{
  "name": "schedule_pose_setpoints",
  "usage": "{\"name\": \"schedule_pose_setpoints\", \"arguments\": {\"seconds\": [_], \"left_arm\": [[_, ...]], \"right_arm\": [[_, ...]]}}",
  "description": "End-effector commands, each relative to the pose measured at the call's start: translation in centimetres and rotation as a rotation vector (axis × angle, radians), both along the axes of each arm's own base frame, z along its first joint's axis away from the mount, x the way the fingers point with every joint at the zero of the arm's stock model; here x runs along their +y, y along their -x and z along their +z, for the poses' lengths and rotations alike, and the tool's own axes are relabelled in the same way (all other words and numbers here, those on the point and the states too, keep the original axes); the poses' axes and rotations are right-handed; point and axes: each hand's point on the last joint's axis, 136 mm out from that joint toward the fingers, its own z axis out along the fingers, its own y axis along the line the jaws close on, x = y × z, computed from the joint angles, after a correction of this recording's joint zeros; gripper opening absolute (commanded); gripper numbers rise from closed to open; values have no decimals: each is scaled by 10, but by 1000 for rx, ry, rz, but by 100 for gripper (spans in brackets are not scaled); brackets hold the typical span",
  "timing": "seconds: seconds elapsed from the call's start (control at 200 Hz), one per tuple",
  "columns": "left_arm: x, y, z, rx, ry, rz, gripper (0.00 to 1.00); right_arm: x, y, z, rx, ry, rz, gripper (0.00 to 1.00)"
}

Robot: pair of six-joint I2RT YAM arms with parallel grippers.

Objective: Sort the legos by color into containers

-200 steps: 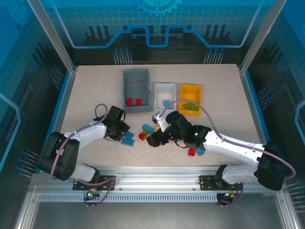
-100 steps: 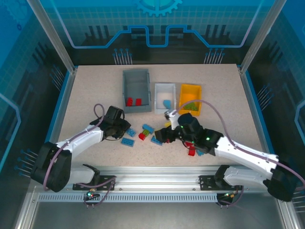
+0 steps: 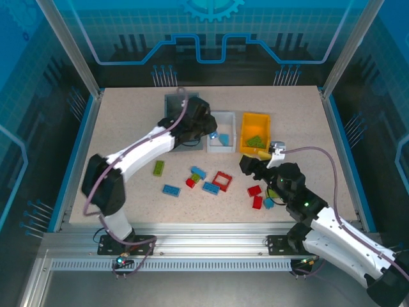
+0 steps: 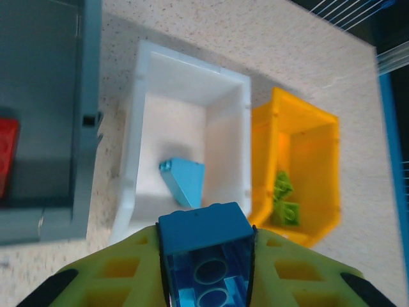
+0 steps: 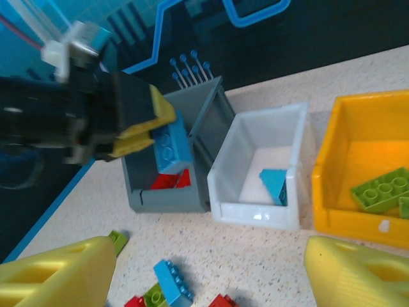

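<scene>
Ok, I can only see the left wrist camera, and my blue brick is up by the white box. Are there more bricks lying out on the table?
Observer: Yes, several. One of them is a red square frame, in the middle of the loose ones.
Operator: Where's the other arm?
Observer: The right gripper hangs open near the front of the yellow box, with nothing between its fingers.
Operator: Any green ones left out?
Observer: At least one. A green brick lies apart, to the left of the rest.
</scene>
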Motion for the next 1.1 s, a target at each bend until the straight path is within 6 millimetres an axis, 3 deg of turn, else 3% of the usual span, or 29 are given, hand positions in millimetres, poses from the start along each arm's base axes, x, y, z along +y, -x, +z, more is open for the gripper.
{"name": "schedule_pose_setpoints", "arguments": {"seconds": [0.0,0.105,0.285,0.495,0.66,0.83,0.91,0.97,1.095], "left_arm": [[-2,-18,-33,24,-203,-70,30],[-11,-36,-48,43,-264,-85,31],[-23,-43,-73,71,-331,-119,33],[-27,-36,-81,95,-361,-134,52],[-36,-30,-55,50,-331,-147,56],[-49,-13,1,-48,-264,-168,57],[-58,7,25,-85,-203,-187,58],[-65,27,38,-108,-134,-214,59],[-82,93,66,-238,25,-326,60]], "right_arm": [[-13,-4,6,-3,-31,-64,80],[-17,-5,3,19,-35,-79,80],[-19,-7,-3,46,-33,-88,80],[-24,-8,-12,96,-13,-113,82],[-42,-9,-21,176,47,-201,82],[-98,5,-58,445,207,-477,79],[-109,9,-73,593,306,-499,77],[-107,8,-86,675,400,-455,76],[-98,8,-122,854,506,-358,76]]}}
